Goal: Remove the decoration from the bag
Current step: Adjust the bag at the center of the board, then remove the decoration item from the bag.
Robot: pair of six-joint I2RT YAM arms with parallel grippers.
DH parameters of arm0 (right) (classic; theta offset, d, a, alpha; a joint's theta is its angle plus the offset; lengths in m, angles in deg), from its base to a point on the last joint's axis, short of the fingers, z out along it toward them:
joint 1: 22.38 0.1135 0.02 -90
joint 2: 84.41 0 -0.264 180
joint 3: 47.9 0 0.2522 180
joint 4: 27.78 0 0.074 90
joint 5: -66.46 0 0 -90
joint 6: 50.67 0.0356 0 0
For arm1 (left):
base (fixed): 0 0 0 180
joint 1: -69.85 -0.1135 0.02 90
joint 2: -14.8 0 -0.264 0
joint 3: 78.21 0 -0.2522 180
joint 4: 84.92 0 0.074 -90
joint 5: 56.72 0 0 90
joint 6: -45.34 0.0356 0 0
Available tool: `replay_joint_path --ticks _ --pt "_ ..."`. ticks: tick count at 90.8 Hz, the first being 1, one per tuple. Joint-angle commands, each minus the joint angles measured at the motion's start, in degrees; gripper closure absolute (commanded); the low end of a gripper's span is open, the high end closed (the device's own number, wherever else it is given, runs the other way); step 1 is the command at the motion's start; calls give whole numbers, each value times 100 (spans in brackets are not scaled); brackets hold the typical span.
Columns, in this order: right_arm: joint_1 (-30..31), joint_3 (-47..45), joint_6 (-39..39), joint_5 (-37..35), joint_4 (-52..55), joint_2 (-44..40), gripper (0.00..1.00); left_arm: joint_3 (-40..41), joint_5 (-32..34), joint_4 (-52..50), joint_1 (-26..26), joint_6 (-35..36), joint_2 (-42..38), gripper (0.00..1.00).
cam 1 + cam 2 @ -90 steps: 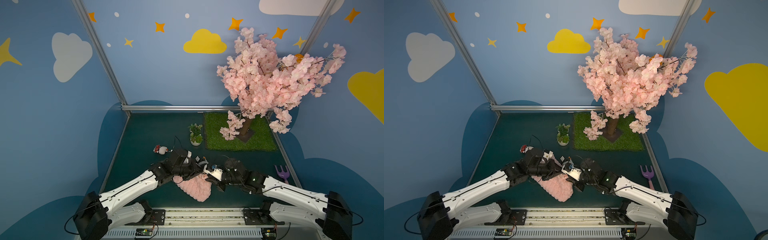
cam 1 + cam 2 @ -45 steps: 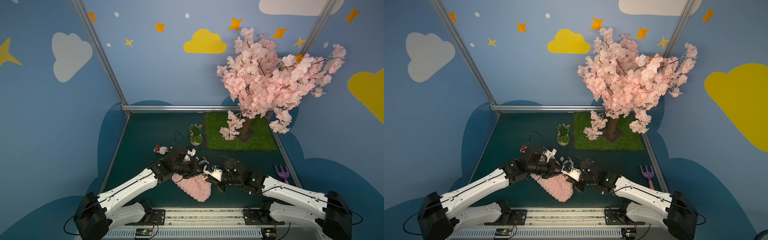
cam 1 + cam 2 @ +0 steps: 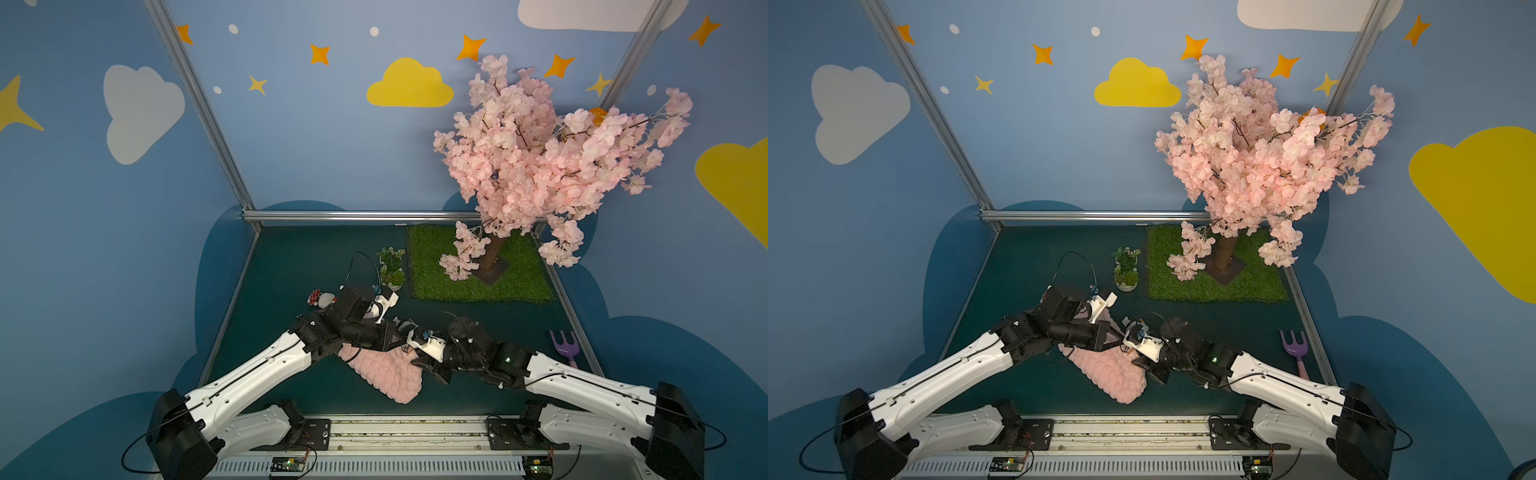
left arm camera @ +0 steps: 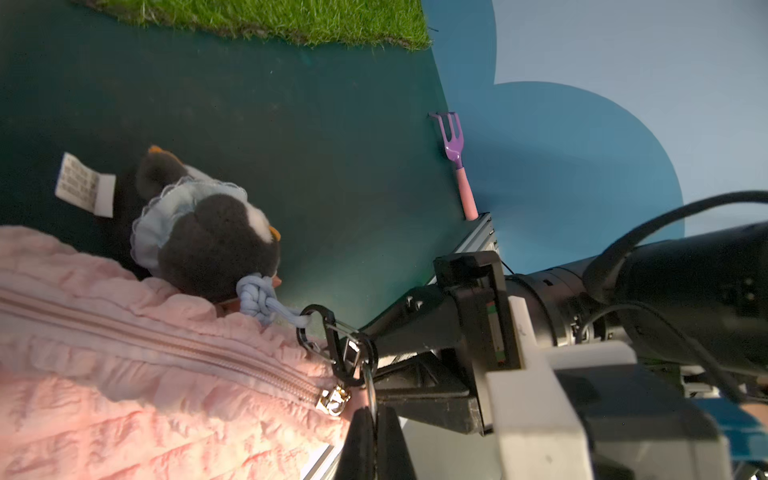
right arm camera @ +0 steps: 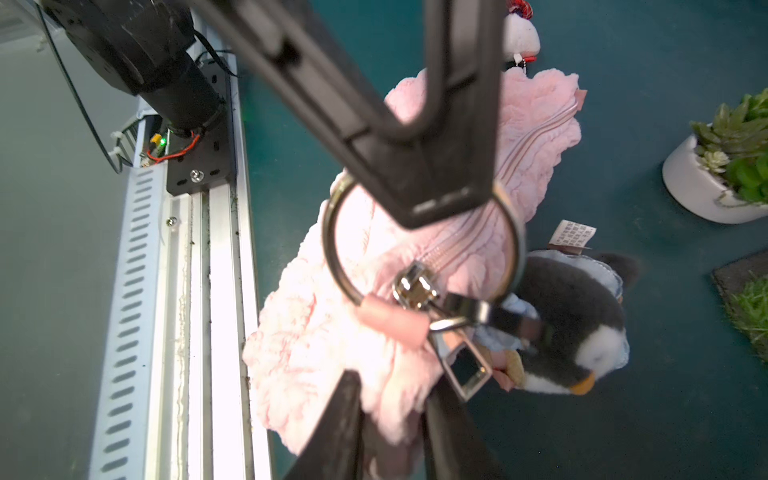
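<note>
Left wrist view: the left gripper [image 4: 374,415] has its jaws pressed fully together on the thin metal ring [image 4: 371,386] at the corner of the bag [image 4: 124,374]. A black carabiner [image 4: 334,349] is hooked on the same ring. A pale blue knotted cord [image 4: 255,291] joins it to the penguin plush [image 4: 216,257], which lies on the table against the bag's zipper edge.

Right wrist view: the right gripper [image 5: 395,386] has its jaws parted partway, with the fluffy bag [image 5: 316,332] corner between them. I cannot tell whether the pads press the fabric, and it has no clear hold on anything. The ring [image 5: 332,232] stands up from the corner, pinched at its top by the left gripper [image 5: 440,203]. The silver zipper slider [image 5: 415,286] sits just below the ring, and the penguin plush [image 5: 573,316] is beside it.

Both top views: the bag [image 3: 386,374] [image 3: 1113,370] lies flat on the dark green table [image 3: 291,270], near the front edge and in the middle, between the two arms. The gripper tips meet at its far corner.

Also on the table:
- a small red-and-white charm [image 3: 322,298] beyond the left arm
- a potted succulent [image 3: 392,274]
- a purple rake [image 3: 565,349] at the right edge
</note>
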Motion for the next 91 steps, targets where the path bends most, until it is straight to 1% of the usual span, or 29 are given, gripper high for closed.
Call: replay_joint_path --ticks 1,9,17,25,37,44,52,57,65,73,81,91 --pt "-15 226 -26 -104 389 -98 63 -225 -197 -155 -137 874 40 98" --pt "-39 274 -50 -144 590 -162 54 -139 -418 54 -235 910 36 98" --pt "-89 483 -112 -235 898 -333 52 -89 -541 217 -299 899 -4 98" --pt "-252 517 5 -367 1115 -618 50 23 -714 387 -361 895 -44 98" --pt "-625 443 206 -584 1066 -1115 47 141 -930 598 -425 905 -92 98" --pt "-942 542 136 -446 1038 -1080 48 106 -1000 478 -470 1067 -106 98" --pt "-1158 649 21 -341 921 -897 48 63 -1044 301 -567 1284 -147 98" --pt "-1317 654 82 -127 714 -778 49 89 -1099 338 -633 1329 -198 98" --pt "-1625 691 451 574 301 -533 51 80 -1141 288 -668 1507 -226 98" --pt "-1703 812 595 1153 214 -280 52 50 -1117 97 -699 1733 -220 98" --pt "-1704 967 329 1544 528 -100 53 28 -1159 -29 -705 1993 -211 98" --pt "-1704 1155 -263 1590 1064 -10 53 -107 -1076 -420 -718 2567 -180 98"
